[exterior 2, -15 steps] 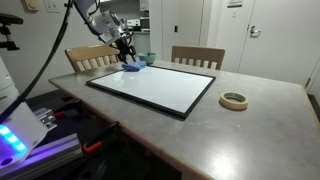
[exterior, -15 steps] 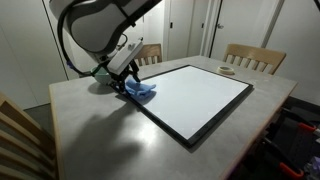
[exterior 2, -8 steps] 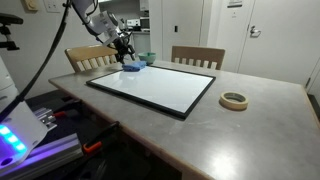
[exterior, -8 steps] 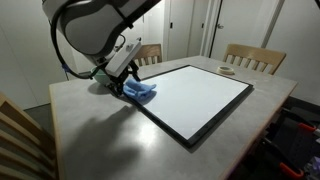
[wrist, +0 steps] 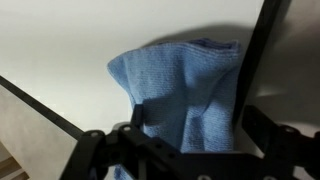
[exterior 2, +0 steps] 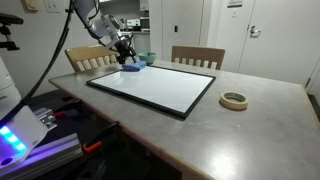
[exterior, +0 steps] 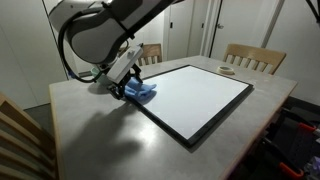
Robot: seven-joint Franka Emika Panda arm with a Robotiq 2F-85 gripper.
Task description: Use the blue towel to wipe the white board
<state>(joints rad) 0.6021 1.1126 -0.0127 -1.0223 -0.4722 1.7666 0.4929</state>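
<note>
Site: grey table point(exterior: 105, 140) point(exterior 2: 262, 122) indoors, wooden chairs point(exterior: 252, 58) point(exterior 2: 197, 56) along its far side.
White board: the white board point(exterior: 200, 95) point(exterior 2: 155, 87) point(wrist: 70, 40) lies flat on the table, glossy face up, thin black frame all round.
Blue towel: the blue towel point(exterior: 141, 92) point(exterior 2: 133, 69) point(wrist: 180, 85) sits bunched and rumpled at the board corner nearest the arm. In the wrist view it rests on the white face, one edge up against the black frame.
Arm: reaches down over that same corner in both exterior views.
Gripper: the gripper point(exterior: 128, 84) point(exterior 2: 126, 60) point(wrist: 180, 142) is low over the towel. In the wrist view the two fingers point(wrist: 265, 135) stand spread wide, one on each side of the cloth, with the folds lying loose between them; no pinch on the fabric shows.
Contact: whether the fingertips touch the board cannot be told.
Other items: a pale ring-shaped item point(exterior 2: 234, 100) point(exterior: 228, 70) lies on the bare table beyond the board's far end, well apart from the towel. A small green bowl point(exterior 2: 148, 57) sits just behind the towel in an exterior view.
</note>
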